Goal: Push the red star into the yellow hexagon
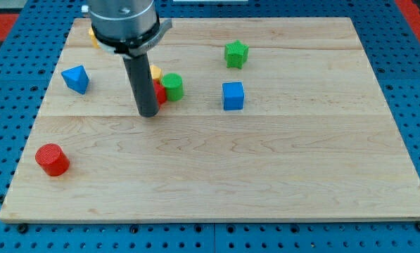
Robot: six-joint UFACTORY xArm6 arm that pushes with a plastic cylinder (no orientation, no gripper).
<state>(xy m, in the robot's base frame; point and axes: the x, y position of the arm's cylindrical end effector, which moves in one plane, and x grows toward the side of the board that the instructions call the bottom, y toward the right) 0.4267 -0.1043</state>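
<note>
Camera view shows a wooden bench (266,183) with my tip (148,114) planted left of centre, the rod rising to the arm housing at the view's top; no jaws on this rig, so there is no open-or-closed state to tell — just a bare rod. Red star (160,93) is mostly hidden behind the rod; only a red sliver shows at the rod's right edge, touching or just beside it; shape can't be confirmed from here. Yellow hexagon (155,72) peeks out right above that red sliver, also largely hidden — looks like the two are touching or nearly so, can't say for certain. Green cylinder (172,86) sits just beside the red piece on the view's right, looks in contact. Farther off: blue cube (233,95) right of centre; green star (236,53) above it; blue pyramid-like block (75,79) at the view's left; red cylinder (52,159) low left, well apart; another yellow-orange bit (93,36) by the housing, shape unclear.

Judgement: task looks close to done or in the last nudge. Risks — pushing from this side could shove the star sideways into the green cylinder rather than up into the hexagon; the cluster could jam and drag all three together; the hexagon could slide away under the push.
</note>
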